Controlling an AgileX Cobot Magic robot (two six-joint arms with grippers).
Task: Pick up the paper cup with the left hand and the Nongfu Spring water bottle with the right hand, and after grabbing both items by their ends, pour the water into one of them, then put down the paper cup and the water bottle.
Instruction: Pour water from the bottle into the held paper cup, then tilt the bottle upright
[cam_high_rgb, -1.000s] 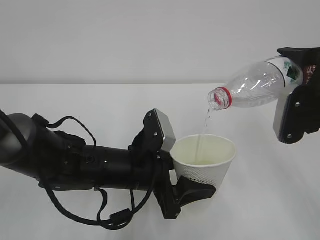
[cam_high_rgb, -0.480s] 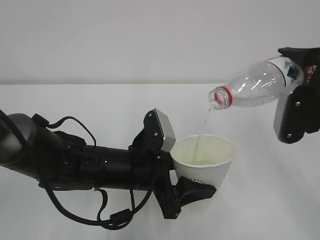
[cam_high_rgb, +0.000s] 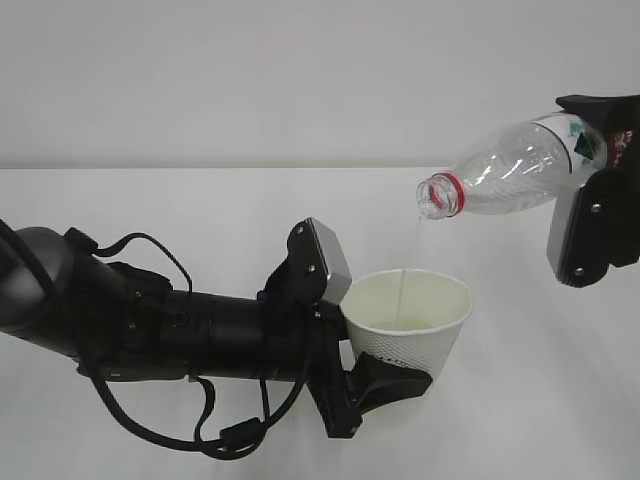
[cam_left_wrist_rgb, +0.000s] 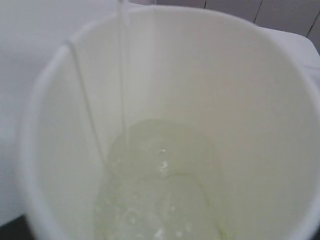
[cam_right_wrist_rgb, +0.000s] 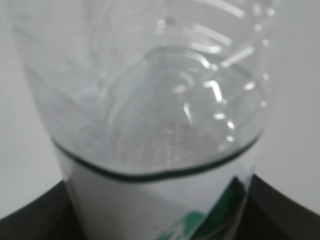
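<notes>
In the exterior view the paper cup stands upright at centre, above the white worktop, clamped at its lower wall by the left gripper, whose jaws stand partly apart around the cup. At about 2 o'clock from the cup the Nongfu Spring water bottle lies nearly level, mouth tipped slightly down toward 8 o'clock, its labelled end gripped by the right gripper with the jaws set wide around the bottle's body. A thin stream of water falls from the red-ringed mouth into the cup. The left arm's black cables loop at 8 o'clock from the cup, well apart from the stream; nothing lies between mouth and rim.

The left wrist view looks straight down the cup: a shallow pool with small bubbles covers the bottom, and the stream runs down at 11 o'clock. The right wrist view shows only the bottle from its label end, clear ribbed wall beyond a white and green label edge, with dark jaw parts at both lower corners.
</notes>
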